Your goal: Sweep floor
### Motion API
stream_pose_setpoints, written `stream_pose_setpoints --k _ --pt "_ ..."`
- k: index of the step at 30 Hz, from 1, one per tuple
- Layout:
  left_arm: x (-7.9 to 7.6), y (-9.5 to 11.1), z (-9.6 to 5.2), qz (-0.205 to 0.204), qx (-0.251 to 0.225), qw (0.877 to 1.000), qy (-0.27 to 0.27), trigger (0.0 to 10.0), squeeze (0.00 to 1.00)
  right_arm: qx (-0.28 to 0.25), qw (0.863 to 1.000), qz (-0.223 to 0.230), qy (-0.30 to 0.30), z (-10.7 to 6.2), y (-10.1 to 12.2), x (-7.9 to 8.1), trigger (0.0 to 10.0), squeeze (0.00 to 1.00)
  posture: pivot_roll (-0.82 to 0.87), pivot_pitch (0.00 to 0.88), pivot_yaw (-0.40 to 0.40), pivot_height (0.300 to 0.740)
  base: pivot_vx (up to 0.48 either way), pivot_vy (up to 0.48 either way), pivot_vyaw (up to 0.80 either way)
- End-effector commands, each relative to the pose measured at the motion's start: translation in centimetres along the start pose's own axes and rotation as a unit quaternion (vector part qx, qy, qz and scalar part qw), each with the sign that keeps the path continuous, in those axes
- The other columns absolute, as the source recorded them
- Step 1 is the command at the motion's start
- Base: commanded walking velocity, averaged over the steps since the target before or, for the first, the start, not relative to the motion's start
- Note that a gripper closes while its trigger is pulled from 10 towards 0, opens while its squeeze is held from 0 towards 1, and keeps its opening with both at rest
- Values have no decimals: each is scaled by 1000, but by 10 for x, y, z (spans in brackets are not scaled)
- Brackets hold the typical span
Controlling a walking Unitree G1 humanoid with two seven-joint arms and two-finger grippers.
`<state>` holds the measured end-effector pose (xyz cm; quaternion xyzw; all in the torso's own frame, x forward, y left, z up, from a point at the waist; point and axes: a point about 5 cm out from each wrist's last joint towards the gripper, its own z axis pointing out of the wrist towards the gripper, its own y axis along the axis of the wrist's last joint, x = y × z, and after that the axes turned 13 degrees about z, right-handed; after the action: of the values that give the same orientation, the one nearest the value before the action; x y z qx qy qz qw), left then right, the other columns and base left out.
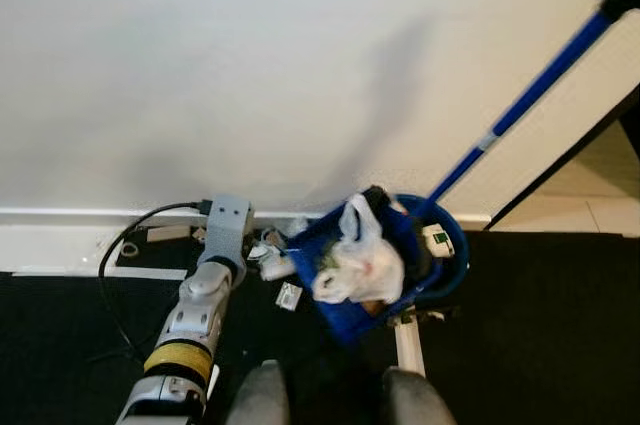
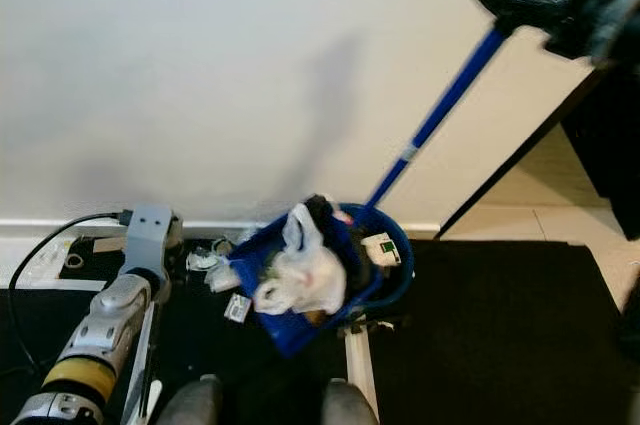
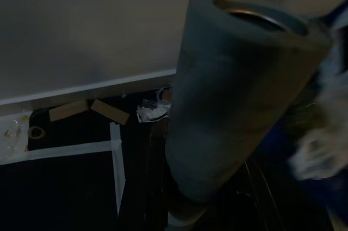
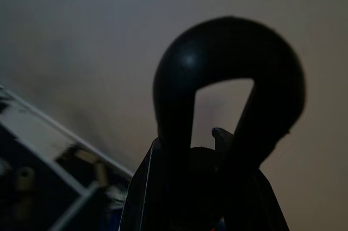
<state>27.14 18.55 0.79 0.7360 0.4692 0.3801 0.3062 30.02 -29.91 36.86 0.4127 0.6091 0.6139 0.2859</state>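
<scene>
1. Tipping is the big worry: the blue dustpan [image 1: 385, 270] is tilted and piled high, so a bump could spill the white plastic bag [image 1: 358, 263] back onto the black floor mat [image 1: 540, 335].
2. At nine o'clock from the dustpan, the left arm [image 1: 195, 320] reaches toward the wall. I cannot tell how its jaws stand. Its loose black cable [image 1: 125, 245] could snag.
3. Small paper scraps [image 1: 288, 295] lie just beside the dustpan, not yet swept in.
4. Inside the dustpan sit the bag and dark bits; a small white box [image 1: 437, 239] is in the round blue bin beside it.
5. At one o'clock, the right gripper [image 2: 545, 0] has its jaws pinching the black top of the blue handle [image 2: 440, 110]. A slip there would drop everything.
</scene>
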Motion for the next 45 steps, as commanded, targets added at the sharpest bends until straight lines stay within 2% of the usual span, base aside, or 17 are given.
stream_pose_setpoints --k 1,2,3,5,10,16,17,21,23,25,28,32,35,37,38,43,45 --pt "-24 -14 -1 -49 25 997 -47 10000 0 -18 999 -22 -31 -17 13 -7 10000 0 20 34 -70 740 0 0 0" --pt "-24 -14 -1 -49 25 997 -47 10000 0 -18 999 -22 -31 -17 13 -7 10000 0 20 34 -70 740 0 0 0" --pt "-24 -14 0 -48 25 997 -50 10000 0 -24 997 -34 -70 -30 19 -17 10000 0 18 33 -66 740 0 0 0" --pt "-25 -14 0 -47 25 997 -53 10000 0 -30 993 -45 -105 -40 23 -27 10000 0 15 31 -62 740 0 0 0" --pt "-25 -13 1 -44 23 997 -54 10000 0 -44 983 -66 -167 -48 22 -43 10000 0 12 33 -55 740 0 0 0" --pt "-24 -11 2 -41 20 998 -53 10000 0 -84 968 -102 -214 -33 5 -56 10000 0 16 42 -47 740 0 0 0" --pt "-24 -11 2 -40 19 998 -51 10000 0 -136 956 -109 -237 -26 0 -62 10000 0 16 45 -46 740 0 0 0" --pt "-23 -11 2 -40 19 998 -50 10000 0 -181 943 -105 -260 -23 -1 -66 10000 0 18 48 -46 740 0 0 0" --pt "-22 -11 2 -40 19 998 -47 10000 0 -245 920 -82 -295 -18 -9 -71 10000 0 21 52 -48 740 0 0 0" --pt "-22 -11 2 -41 19 998 -45 10000 0 -262 915 -67 -300 -16 -12 -72 10000 0 21 52 -48 740 0 0 0" --pt "-21 -12 1 -42 19 998 -44 10000 0 -275 912 -49 -299 -13 -17 -71 10000 0 30 56 -52 740 0 0 0" --pt "-20 -13 0 -43 19 998 -42 10000 0 -322 899 -25 -295 -2 -28 -63 10000 0 35 63 -53 740 0 0 0" --pt "-19 -13 -1 -43 19 998 -41 10000 0 -347 894 -47 -281 5 -30 -51 10000 0 41 68 -52 740 0 0 0" --pt "-18 -15 -2 -43 20 998 -40 10000 0 -381 880 -70 -276 10 -28 -38 10000 0 40 71 -52 740 0 0 0" --pt "-18 -15 -2 -43 20 998 -40 10000 0 -381 880 -70 -276 10 -28 -38 10000 0 40 71 -52 740 0 0 0" --pt "-18 -16 -3 -42 22 998 -40 10000 0 -434 851 -160 -247 21 -22 -2 10000 0 34 78 -53 740 0 0 0" --pt "-18 -16 -3 -42 22 998 -40 10000 0 -434 851 -160 -247 21 -22 -2 10000 0 34 78 -53 740 0 0 0"
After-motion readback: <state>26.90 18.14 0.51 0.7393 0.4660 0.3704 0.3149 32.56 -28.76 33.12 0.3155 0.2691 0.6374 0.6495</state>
